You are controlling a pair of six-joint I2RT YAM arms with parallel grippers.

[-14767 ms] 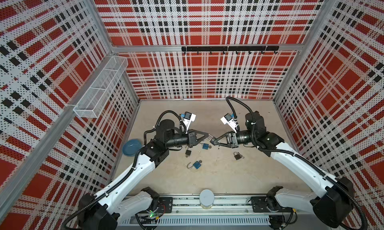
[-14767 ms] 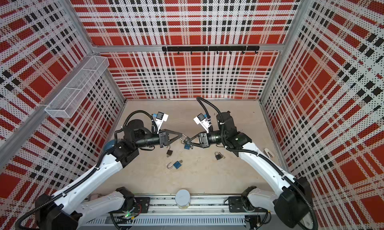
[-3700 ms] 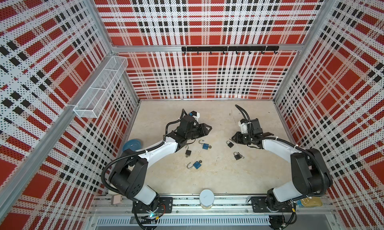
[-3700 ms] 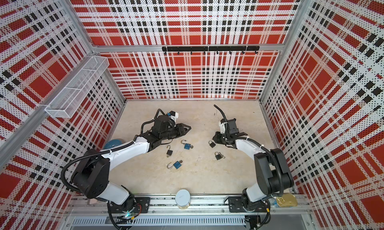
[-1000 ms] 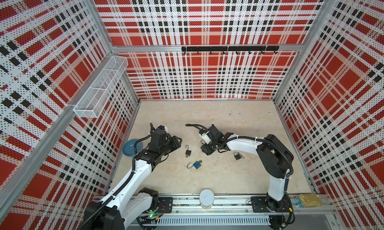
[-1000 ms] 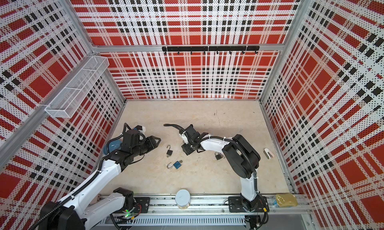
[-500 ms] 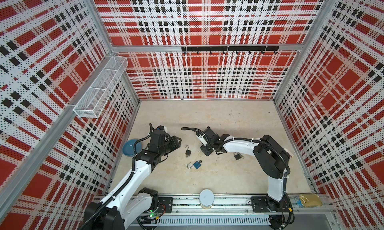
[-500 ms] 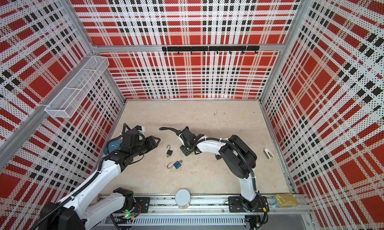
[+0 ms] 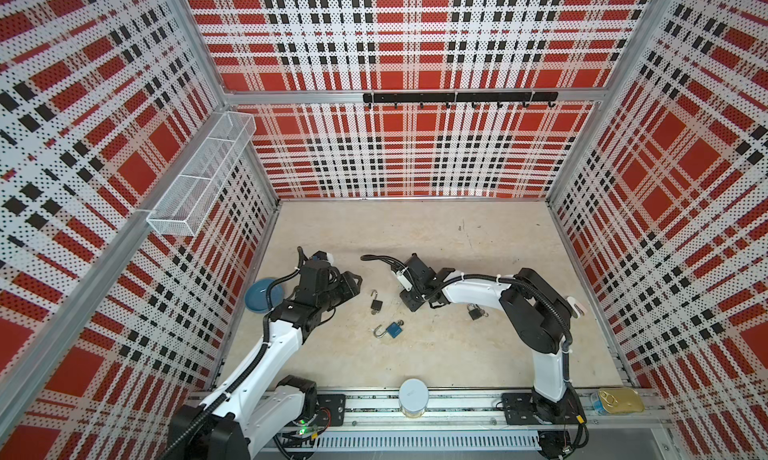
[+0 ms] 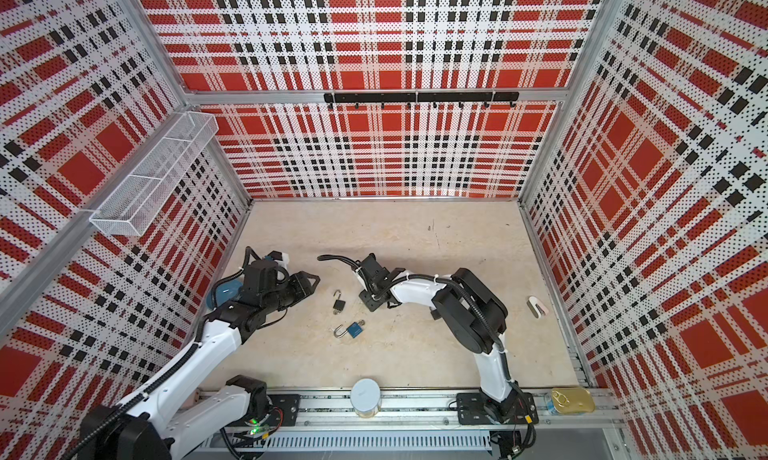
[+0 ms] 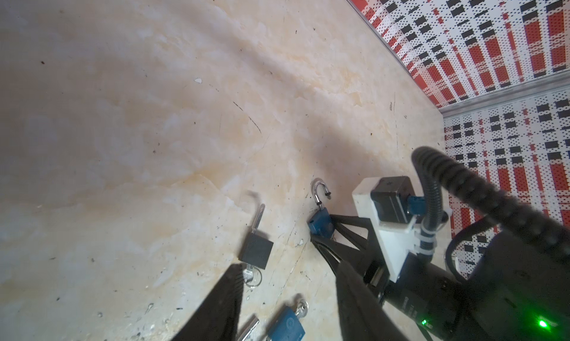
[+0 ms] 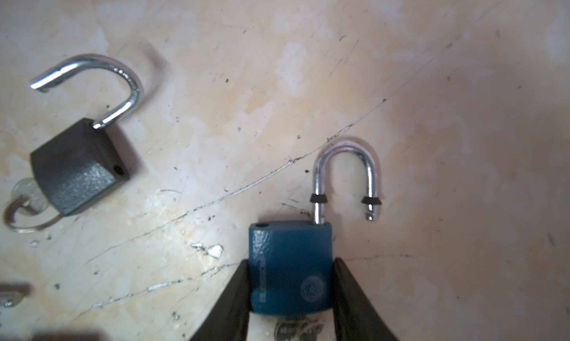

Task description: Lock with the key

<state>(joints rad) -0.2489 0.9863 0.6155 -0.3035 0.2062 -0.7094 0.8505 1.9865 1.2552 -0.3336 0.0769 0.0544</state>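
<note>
Okay, status, biggest first. The beige counter point(image 9: 419, 233) carries everything. The right arm reaches across the middle, and the right pincer point(image 12: 291, 260) is narrowed onto the blue padlock point(image 12: 290, 247). Its fingers point(image 12: 237, 296) sit against both flanks of the body, and the lock lies flat near the counter's centre. In both top views that pincer covers the lock. The left pincer point(image 9: 353, 283) is roughly half open with nothing in it.

The white can point(image 9: 413, 395) on the front rail has a small grey mark on its lid, too small to read. The blue padlock has a round embossed logo point(image 12: 311, 290) and raised lettering along one edge; neither is legible. Its shackle point(image 12: 345, 157) is raised and swung away from its hole. The key point(image 12: 293, 327) sits in the bottom of the body and is mostly cut off. The black padlock point(image 12: 77, 166) lies nearby, shackle open, with a key on a ring.

Diffs:
- A second ago the right pincer stood wider at the same spot.
- A few seconds back the right pincer was over on the right, and the blue padlock lay uncovered.
- The left arm has since pulled back from the centre.
</note>
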